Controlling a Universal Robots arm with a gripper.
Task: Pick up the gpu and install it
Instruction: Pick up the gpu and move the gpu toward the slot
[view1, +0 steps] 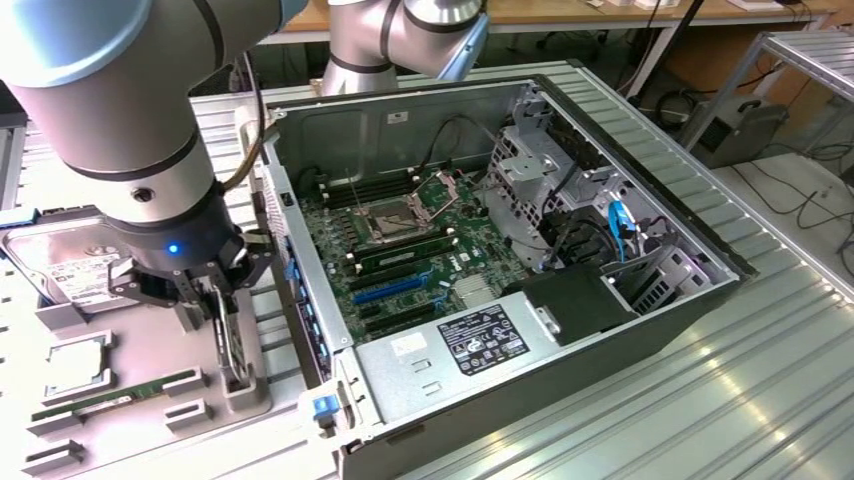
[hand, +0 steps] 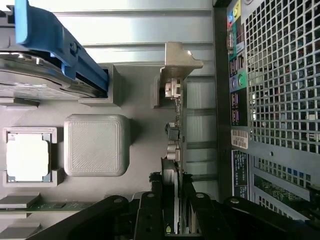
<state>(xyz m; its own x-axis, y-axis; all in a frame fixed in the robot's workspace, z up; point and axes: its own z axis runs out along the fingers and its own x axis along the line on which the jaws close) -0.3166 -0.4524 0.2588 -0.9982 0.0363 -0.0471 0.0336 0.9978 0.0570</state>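
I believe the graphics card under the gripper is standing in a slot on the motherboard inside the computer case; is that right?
Not quite: the graphics card under the gripper is standing in a holder on the grey tray outside the computer case, as the exterior view shows.

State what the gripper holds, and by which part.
The gripper pinches the gpu by its upper long edge. The gpu stands on edge in the grey holder.
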